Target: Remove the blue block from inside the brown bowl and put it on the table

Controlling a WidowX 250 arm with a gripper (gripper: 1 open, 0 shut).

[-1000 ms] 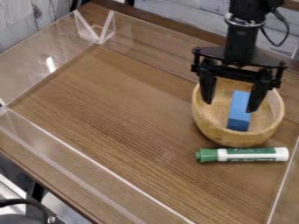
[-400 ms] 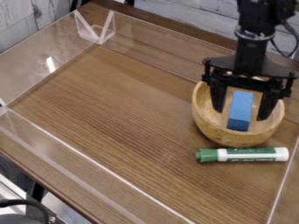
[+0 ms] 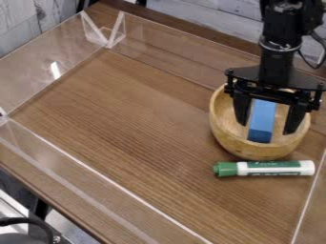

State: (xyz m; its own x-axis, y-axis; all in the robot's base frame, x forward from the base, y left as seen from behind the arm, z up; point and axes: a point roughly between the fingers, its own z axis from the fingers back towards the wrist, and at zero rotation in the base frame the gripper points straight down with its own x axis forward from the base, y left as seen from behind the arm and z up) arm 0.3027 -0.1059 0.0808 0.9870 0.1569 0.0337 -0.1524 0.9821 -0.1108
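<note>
The table (image 3: 121, 124) takes up most of the view: a brown wood-grain top with darker streaks, bounded by low clear acrylic walls (image 3: 84, 185). One wall runs along the side nearest the camera's left, another along the back.

My arm (image 3: 283, 33), black, comes down from the top edge at the right. It ends in my pincer (image 3: 266, 107), which is over the brown bowl (image 3: 227, 133). Pincer state: spread. One finger is on the left of the bowl's opening in the view, the other on the right, with a wide gap between them. Nothing is pinched.

The bowl is round, light brown, thick-walled and smooth, and sits upright on the tabletop in the right part of the view. My pincer covers part of its far rim.

Next in size, a marker (image 3: 264, 169), green and white, lies on its side on the table, just beside the bowl on the camera's side. Its long axis runs left to right in the view. A green cap end points left; the barrel is white with green print, too small to read.

The blue block (image 3: 262, 120) is inside the bowl, seen between my two fingers. It is a plain, flat, bright-blue bar with its length running roughly toward the camera. Whether either finger touches the bowl: cannot tell.
</note>
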